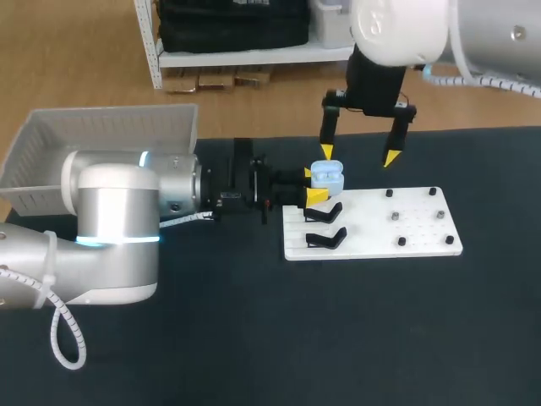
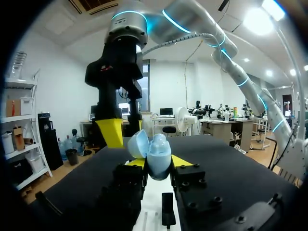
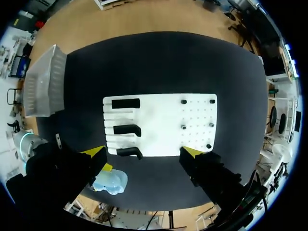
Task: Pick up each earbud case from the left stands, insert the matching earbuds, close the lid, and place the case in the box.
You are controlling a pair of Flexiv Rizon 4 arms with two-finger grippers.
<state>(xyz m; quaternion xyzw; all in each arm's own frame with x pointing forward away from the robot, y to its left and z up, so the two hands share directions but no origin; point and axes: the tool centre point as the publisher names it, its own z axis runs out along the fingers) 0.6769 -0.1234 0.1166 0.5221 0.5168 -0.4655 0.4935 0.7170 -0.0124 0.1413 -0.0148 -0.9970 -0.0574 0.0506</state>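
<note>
Earbud case (image 1: pixel 328 176) (image 2: pixel 156 154) (image 3: pixel 110 182): light blue, lid open, raised over the 10 o'clock corner of the white board (image 1: pixel 406 228).

Left gripper (image 1: pixel 313 184) (image 2: pixel 159 161): fingers pinch the case from two sides.

Right gripper (image 1: pixel 359 155) (image 3: pixel 144 154): fingers spread wide, holding nothing. It hangs at the case's 1 o'clock. One yellow tip stands just beside the lid; contact cannot be confirmed.

Black stands (image 1: pixel 325 237) sit at the case's 6 o'clock. Grey basket (image 1: pixel 101 135) lies well apart at 9 o'clock.
</note>
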